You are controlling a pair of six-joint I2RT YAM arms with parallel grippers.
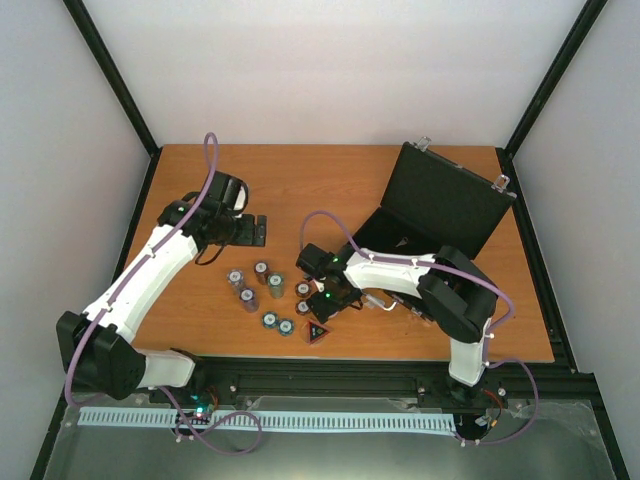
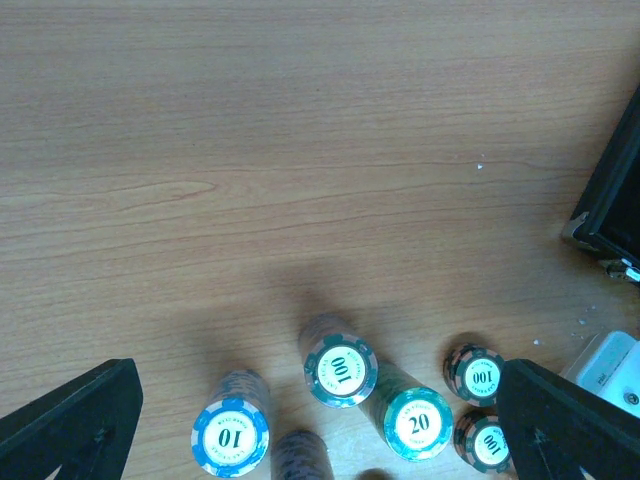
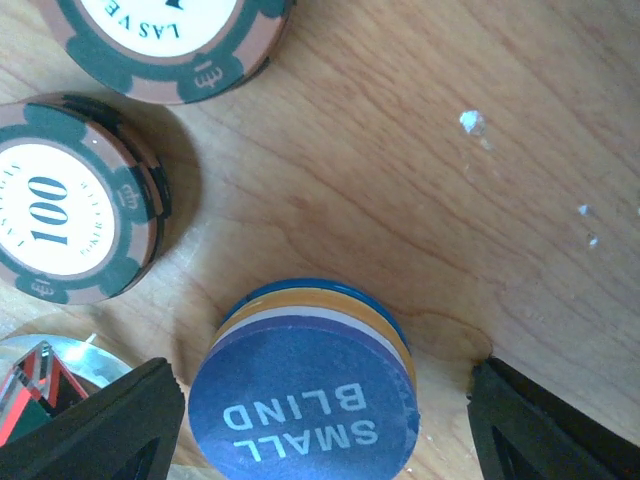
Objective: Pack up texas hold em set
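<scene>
The black case lies open at the back right, its lid raised. Several short stacks of poker chips stand mid-table, and a dark triangular token lies in front of them. My right gripper is low over the right end of the chips. In its wrist view the right gripper is open and straddles a blue disc marked SMALL BLIND that tops a few coloured discs, with a gap at the right finger. My left gripper hovers open behind the chips, holding nothing.
Two 100 chip stacks stand just left of the blue disc, and the triangular token is by the right gripper's left finger. A corner of the case shows at the right of the left wrist view.
</scene>
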